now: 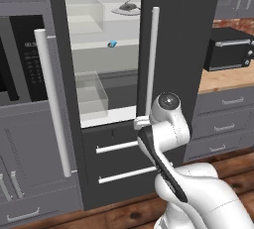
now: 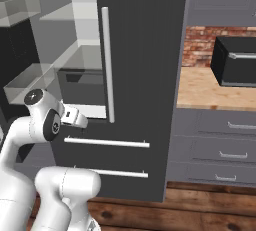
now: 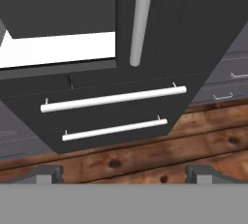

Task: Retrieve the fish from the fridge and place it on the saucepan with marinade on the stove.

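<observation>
Pincer gapes wide before the fridge, whose left door is open; fish sits inside.

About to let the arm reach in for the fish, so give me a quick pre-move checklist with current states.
1. Left door of fridge open: ok.
2. fish in sight, on the white plate on the top shelf: ok.
3. claw open and empty: ok.
4. Claw aimed at the fish: not ok, it faces the bottom drawers.
5. Claw raised to shelf level: not ok.
6. Blue object away from the fish: ok.
</observation>
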You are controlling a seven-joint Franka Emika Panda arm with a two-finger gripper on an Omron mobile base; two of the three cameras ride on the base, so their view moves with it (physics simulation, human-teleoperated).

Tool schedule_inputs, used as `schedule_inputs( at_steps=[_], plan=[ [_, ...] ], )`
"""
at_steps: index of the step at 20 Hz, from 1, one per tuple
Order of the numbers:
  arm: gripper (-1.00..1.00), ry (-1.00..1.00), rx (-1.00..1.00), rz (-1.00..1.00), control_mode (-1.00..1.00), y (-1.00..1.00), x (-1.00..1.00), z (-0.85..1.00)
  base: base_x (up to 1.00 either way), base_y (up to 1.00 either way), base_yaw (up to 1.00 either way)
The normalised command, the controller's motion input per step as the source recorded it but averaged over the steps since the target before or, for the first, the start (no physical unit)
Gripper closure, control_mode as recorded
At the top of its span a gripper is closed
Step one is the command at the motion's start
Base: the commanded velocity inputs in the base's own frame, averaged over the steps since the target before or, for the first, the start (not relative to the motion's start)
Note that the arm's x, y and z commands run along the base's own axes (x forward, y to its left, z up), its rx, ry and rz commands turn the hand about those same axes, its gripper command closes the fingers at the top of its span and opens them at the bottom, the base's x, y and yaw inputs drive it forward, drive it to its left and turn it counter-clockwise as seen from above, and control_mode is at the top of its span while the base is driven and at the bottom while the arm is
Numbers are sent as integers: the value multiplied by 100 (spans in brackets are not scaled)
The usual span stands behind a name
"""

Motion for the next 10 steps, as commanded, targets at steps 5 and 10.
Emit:
schedule_inputs(
  at_steps=[5,10],
  plan=[
    [-100,-1,0,0,-100,-42,46,54,0,0,0],
    [-100,0,0,2,-100,-32,38,44,0,0,0]
  ],
)
